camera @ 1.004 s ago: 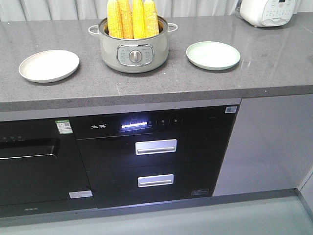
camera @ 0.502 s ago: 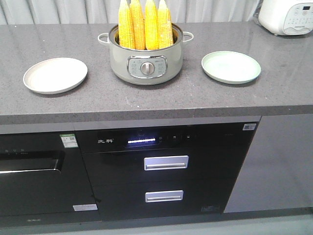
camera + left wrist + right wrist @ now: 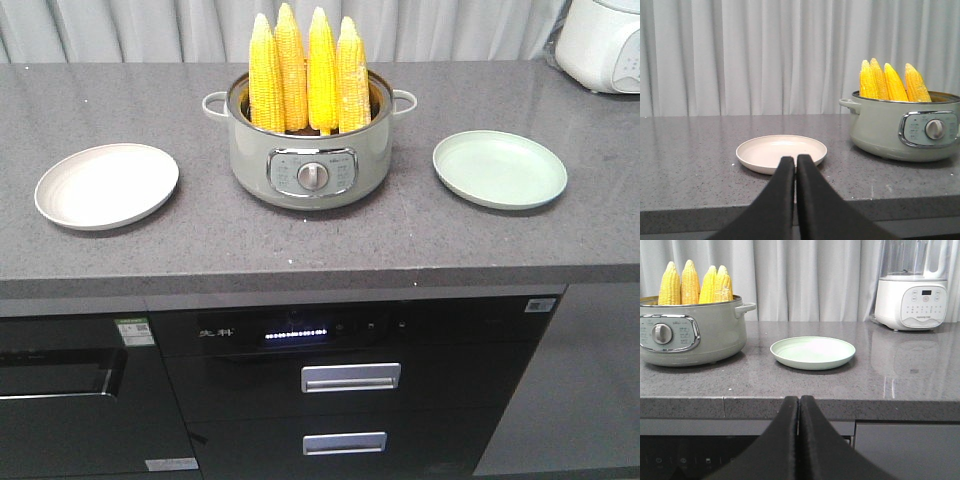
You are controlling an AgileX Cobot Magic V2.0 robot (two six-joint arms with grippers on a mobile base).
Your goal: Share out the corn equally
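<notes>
Several yellow corn cobs [image 3: 305, 72] stand upright, tips up, in a pale green electric pot [image 3: 310, 165] at the middle of the grey counter. A cream plate [image 3: 106, 185] lies to the pot's left and a mint green plate [image 3: 499, 168] to its right, both bare. In the left wrist view my left gripper [image 3: 794, 159] is shut, empty, in front of the cream plate [image 3: 781, 152], with the corn [image 3: 892, 82] at right. In the right wrist view my right gripper [image 3: 799, 399] is shut, empty, before the counter edge, facing the green plate [image 3: 812, 352]; the corn [image 3: 695, 282] stands at left.
The grey stone counter [image 3: 330, 245] runs across, with black built-in appliances and drawer handles [image 3: 350, 377] below its front edge. A white blender-like appliance [image 3: 912, 295] stands at the back right. Grey curtains hang behind the counter.
The front view has shifted: pot, plates and counter now sit lower and larger in frame than one second ago, and the corn tips show fully. Nothing on the counter has moved.
</notes>
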